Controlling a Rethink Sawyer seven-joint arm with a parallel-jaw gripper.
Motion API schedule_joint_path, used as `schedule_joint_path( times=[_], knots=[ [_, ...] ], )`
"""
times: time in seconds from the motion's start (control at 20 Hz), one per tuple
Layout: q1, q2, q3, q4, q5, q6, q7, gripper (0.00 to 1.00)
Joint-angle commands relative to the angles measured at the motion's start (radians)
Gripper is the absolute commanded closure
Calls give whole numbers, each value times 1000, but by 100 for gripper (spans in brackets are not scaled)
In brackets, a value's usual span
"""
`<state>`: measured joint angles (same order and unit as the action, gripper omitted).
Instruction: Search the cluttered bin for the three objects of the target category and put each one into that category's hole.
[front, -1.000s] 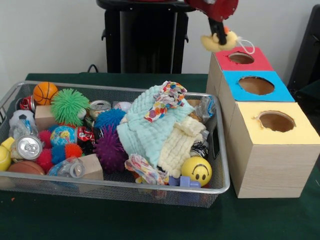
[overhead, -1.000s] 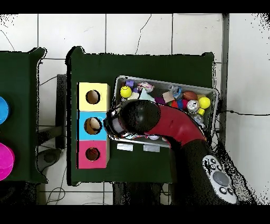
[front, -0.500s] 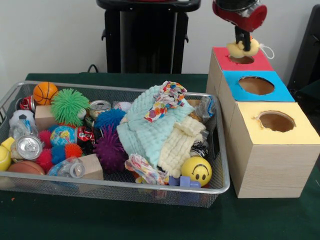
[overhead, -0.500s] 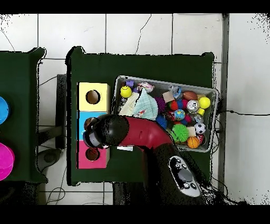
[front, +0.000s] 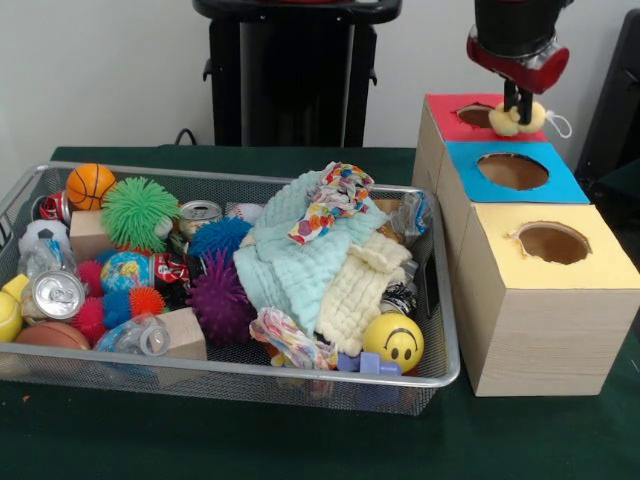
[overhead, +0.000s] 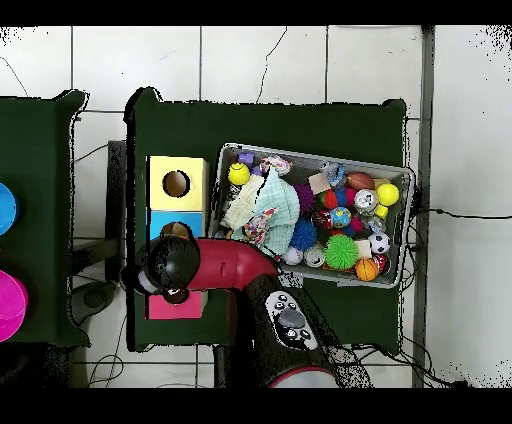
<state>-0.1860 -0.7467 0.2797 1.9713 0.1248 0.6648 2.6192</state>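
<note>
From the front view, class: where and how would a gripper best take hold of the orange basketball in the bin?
Grip the orange basketball across its round middle, coming straight down from above: it sits exposed on top at the wire bin's far corner, with the mesh wall close beside it.

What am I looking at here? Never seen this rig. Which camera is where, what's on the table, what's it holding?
It is a single robot arm, red and black, with a gripper at its end. One picture comes from a camera across the table, facing the robot; the other looks straight down from above, where the arm reaches in from the bottom.

On the green table sits a wire mesh bin full of clutter: spiky rubber balls, a small basketball, drink cans, wooden blocks, a yellow smiley ball and crumpled cloths. Beside it is a row of three boxes, each with a round hole in a coloured top: red, blue and yellow.

The gripper is shut on a yellow plush toy, right at the red box's hole, likely about to drop it in.
</note>
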Motion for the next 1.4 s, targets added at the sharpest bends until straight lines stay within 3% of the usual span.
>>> schedule_joint_path(
  times=[0.05, 0.4, 0.75, 1.05, 1.2, 1.4],
  knots=[
    [50, 102, -102, 42, 60, -63, 246, 100],
    [145, 124, -190, 42, 81, -53, 261, 100],
    [172, 137, -233, 64, 120, -75, 216, 100],
    [182, 113, -276, 54, 132, -5, 187, 100],
    [216, 116, -346, 7, 88, 49, 204, 100],
    [224, 108, -375, 3, 91, 57, 198, 100]
  ],
)
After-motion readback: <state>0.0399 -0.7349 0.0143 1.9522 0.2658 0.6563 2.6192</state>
